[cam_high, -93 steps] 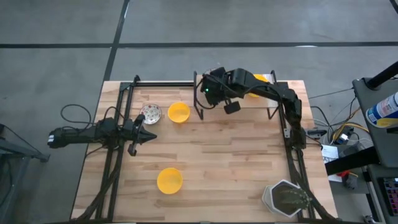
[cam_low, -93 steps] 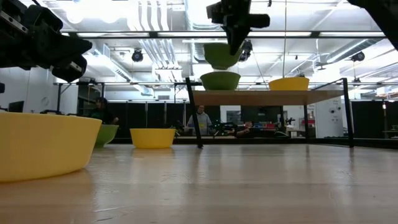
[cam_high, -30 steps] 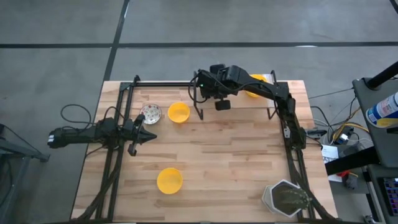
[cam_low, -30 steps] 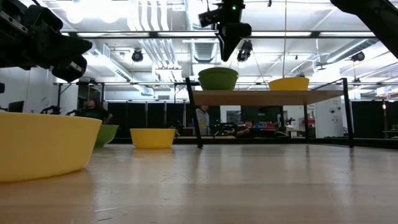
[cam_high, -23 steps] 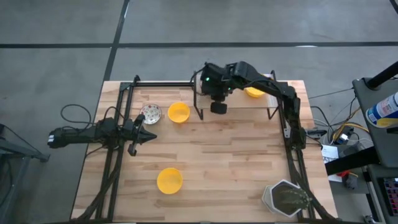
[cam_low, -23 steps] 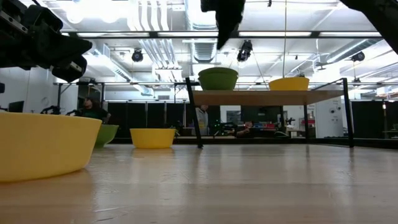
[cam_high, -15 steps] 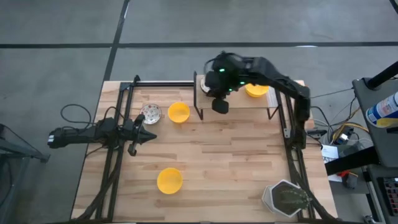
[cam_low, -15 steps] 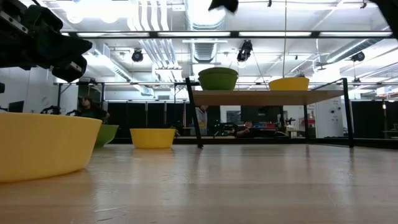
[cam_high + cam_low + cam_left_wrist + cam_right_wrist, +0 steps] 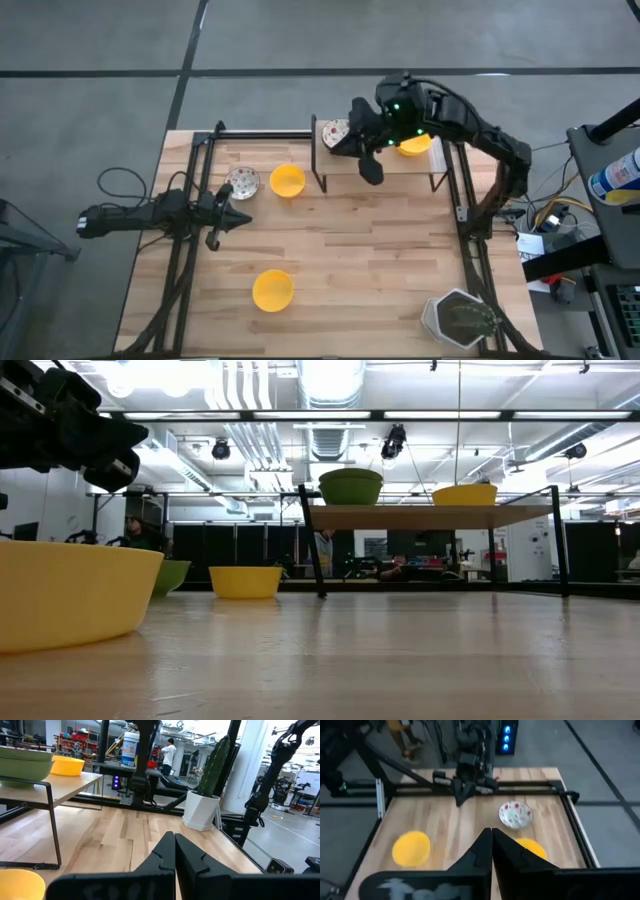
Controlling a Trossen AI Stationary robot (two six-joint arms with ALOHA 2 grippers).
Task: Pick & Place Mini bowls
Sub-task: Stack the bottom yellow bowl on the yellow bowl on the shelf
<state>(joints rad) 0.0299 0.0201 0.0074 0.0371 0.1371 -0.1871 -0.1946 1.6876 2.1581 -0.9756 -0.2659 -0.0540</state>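
At upper centre of the high view, the right gripper (image 9: 368, 168), fingers now closed and empty, has lifted away from the shelf (image 9: 425, 163), leaving a speckled bowl (image 9: 335, 132) placed there beside a yellow bowl (image 9: 412, 146).

White logo with partly readable lettering on the right gripper; no other readable text, labels, brand marks or numbers in any view; container labels in the room too small to make out.

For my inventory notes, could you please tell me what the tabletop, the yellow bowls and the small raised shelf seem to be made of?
Tabletop: light wood planks with visible seams, faint sheen. Yellow bowls: uniform matte colour, likely plastic, possibly glazed ceramic. Raised shelf: pale wood board on thin dark legs, probably metal.
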